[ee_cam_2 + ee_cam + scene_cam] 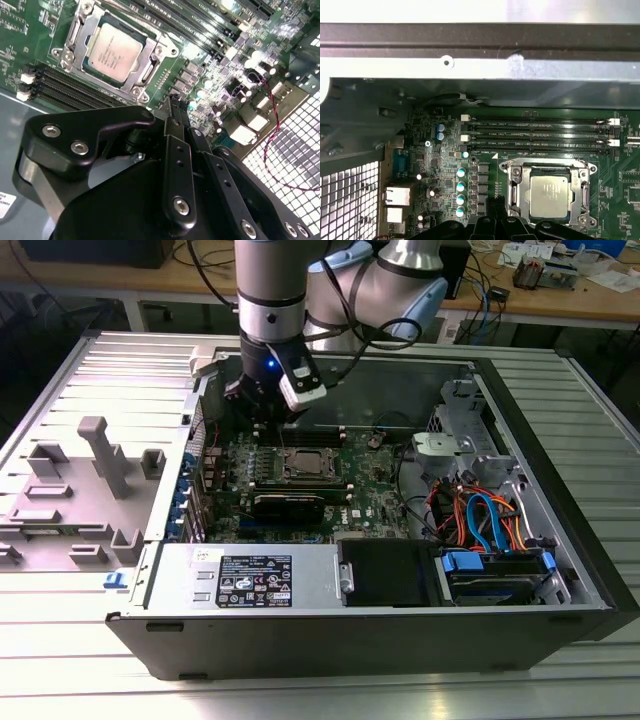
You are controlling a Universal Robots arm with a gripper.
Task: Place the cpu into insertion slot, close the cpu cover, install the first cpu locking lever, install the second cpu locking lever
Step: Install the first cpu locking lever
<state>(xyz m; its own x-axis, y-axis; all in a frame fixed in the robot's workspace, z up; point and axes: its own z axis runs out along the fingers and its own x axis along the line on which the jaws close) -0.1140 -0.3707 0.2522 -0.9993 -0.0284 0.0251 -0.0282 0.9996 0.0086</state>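
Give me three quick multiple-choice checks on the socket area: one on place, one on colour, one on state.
1. Where is the cpu? A in a person's hand; B in the slot; C on the room's floor.
2. What colour is the board? A blue; B green; C red.
3. How is the cover? A upright; B missing; C flat around the cpu.
Answers: 1 B, its silvery top sits within the slot's rim; 2 B, green shows all around the slot; 3 C, it lies level, cpu showing through its window.
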